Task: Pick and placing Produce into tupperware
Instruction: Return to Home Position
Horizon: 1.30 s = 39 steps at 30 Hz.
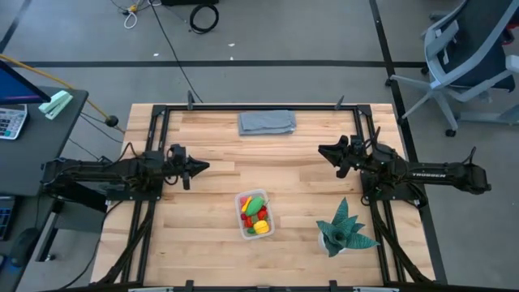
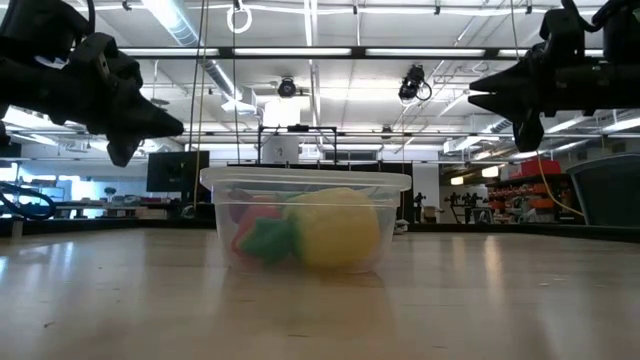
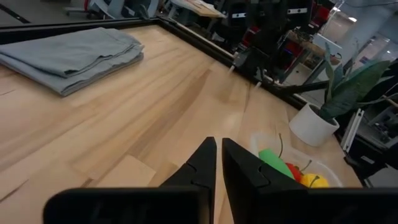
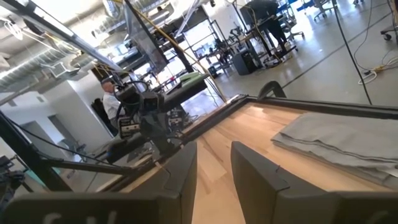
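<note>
The clear tupperware tub (image 1: 255, 215) stands on the table near its near edge, between the arms. Toy produce (image 1: 254, 213) lies inside: a green oblong, red strawberries, a yellow lemon (image 2: 332, 230). In the left wrist view the tub (image 3: 292, 168) shows the green piece and red and yellow fruit. My left gripper (image 1: 204, 167) hovers above the table's left half, shut and empty (image 3: 218, 149). My right gripper (image 1: 322, 149) hovers above the right half, open and empty (image 4: 213, 155).
A folded grey cloth (image 1: 267, 122) lies at the table's far edge. A green spiky potted plant (image 1: 345, 229) stands at the near right, close to the right arm. A person (image 4: 111, 96) shows in the room beyond the table. Bare wood lies between the grippers.
</note>
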Tool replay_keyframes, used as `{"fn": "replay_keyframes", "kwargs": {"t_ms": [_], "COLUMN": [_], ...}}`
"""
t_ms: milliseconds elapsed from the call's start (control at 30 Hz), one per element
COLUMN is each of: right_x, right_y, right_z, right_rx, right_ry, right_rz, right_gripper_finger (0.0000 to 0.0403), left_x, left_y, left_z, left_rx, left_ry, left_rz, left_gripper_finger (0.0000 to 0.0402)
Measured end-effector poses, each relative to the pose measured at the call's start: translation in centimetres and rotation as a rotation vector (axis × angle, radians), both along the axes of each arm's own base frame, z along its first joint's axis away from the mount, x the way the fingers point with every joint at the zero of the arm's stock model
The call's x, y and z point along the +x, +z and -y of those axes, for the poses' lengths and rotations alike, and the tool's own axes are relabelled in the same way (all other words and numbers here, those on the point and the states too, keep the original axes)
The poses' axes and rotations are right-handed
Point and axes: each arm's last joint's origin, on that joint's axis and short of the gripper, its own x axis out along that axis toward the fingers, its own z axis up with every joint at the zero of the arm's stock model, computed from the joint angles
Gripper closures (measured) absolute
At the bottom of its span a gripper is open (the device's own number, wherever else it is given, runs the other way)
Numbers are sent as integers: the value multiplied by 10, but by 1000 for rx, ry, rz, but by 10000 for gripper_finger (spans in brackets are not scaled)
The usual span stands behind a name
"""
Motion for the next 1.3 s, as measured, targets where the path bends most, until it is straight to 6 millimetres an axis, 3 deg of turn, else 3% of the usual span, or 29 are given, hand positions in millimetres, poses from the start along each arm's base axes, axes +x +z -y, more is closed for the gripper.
{"fn": "replay_keyframes", "kwargs": {"t_ms": [333,833,1300], "right_x": [-13,-36,-32], "right_y": [17,35,32], "right_z": [-10,-14,-13], "right_rx": [-33,-77,-68], "right_ry": [62,62,62], "right_rz": [174,404,357], "right_gripper_finger": [293,293,293], "left_x": [-1,-20,-26], "left_y": [1,27,34], "left_z": [0,5,5], "left_rx": [2,20,25], "left_ry": [-1,-34,-34], "left_rz": [14,301,381], "left_gripper_finger": [372,365,378]}}
